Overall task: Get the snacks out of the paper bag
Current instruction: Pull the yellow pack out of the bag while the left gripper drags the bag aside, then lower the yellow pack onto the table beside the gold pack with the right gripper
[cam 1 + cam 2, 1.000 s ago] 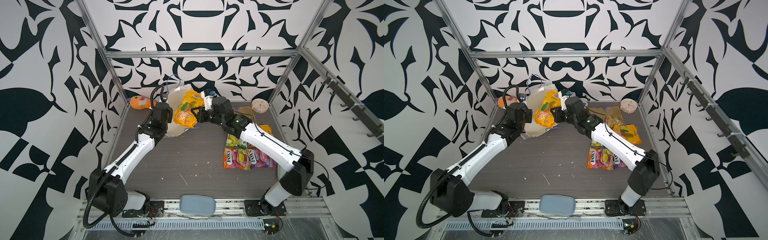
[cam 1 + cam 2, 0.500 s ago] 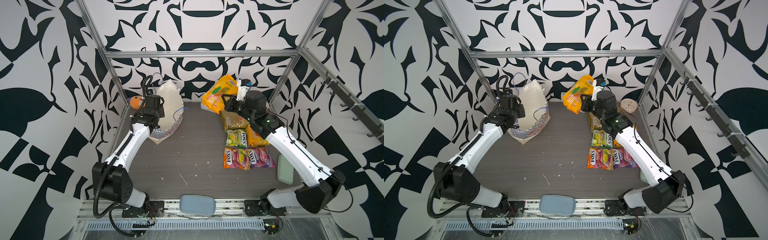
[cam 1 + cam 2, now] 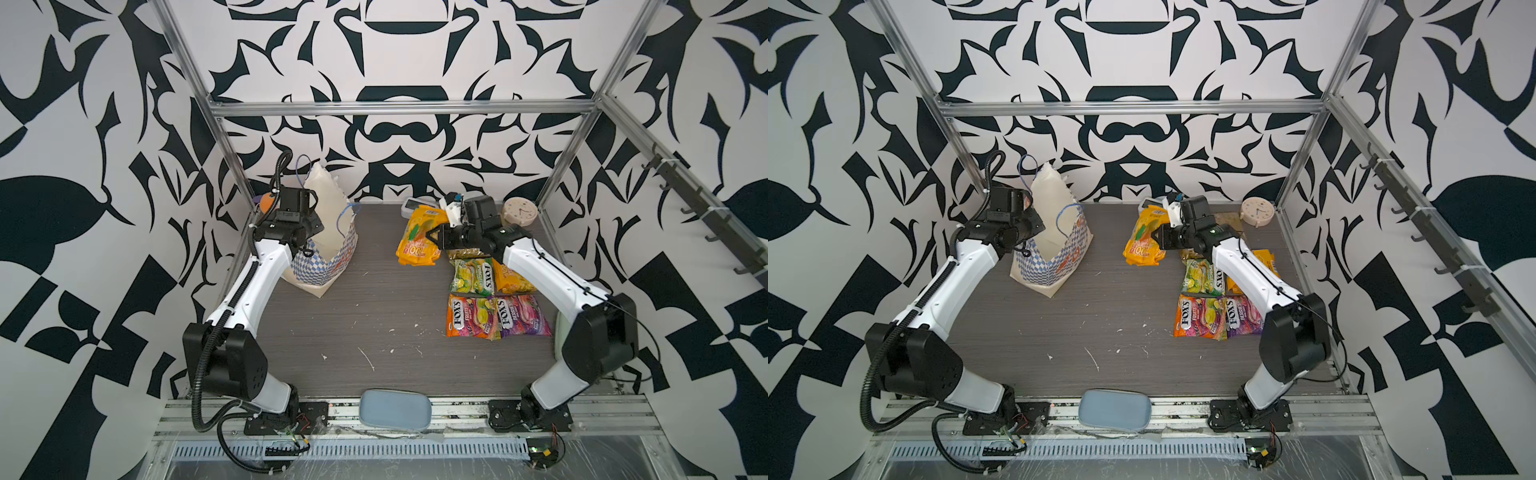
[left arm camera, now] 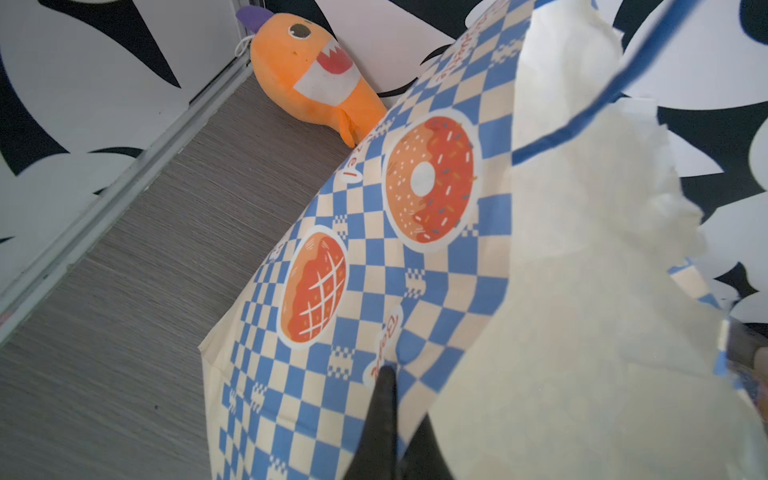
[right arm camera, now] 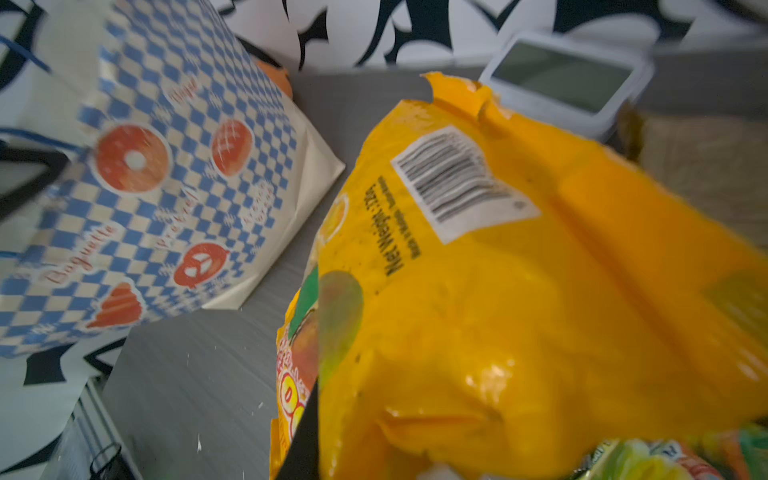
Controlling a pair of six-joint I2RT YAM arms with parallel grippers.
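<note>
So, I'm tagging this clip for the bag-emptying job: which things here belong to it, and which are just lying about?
Job: paper bag, held by the left tool; mango packet in the right tool; olive-gold packet; second mango packet; green-yellow FOX'S packet; orange FOX'S packet; purple FOX'S packet.
Lying about: orange plush toy; white digital clock; round beige clock; blue-grey pad.

Paper bag [image 4: 374,266]: matt printed paper outside, plain cream paper inside, creased, rim torn rough. Mango packet [image 5: 519,311]: glossy plastic film, crinkled, with a matt white barcode label. FOX'S packets [image 3: 473,318]: glossy crinkled plastic. Plush toy [image 4: 286,58]: soft matt cloth. Bench top [image 3: 374,324]: matt grey wood-grain finish. Frame rails [image 3: 399,109]: smooth, dull bare metal.
</note>
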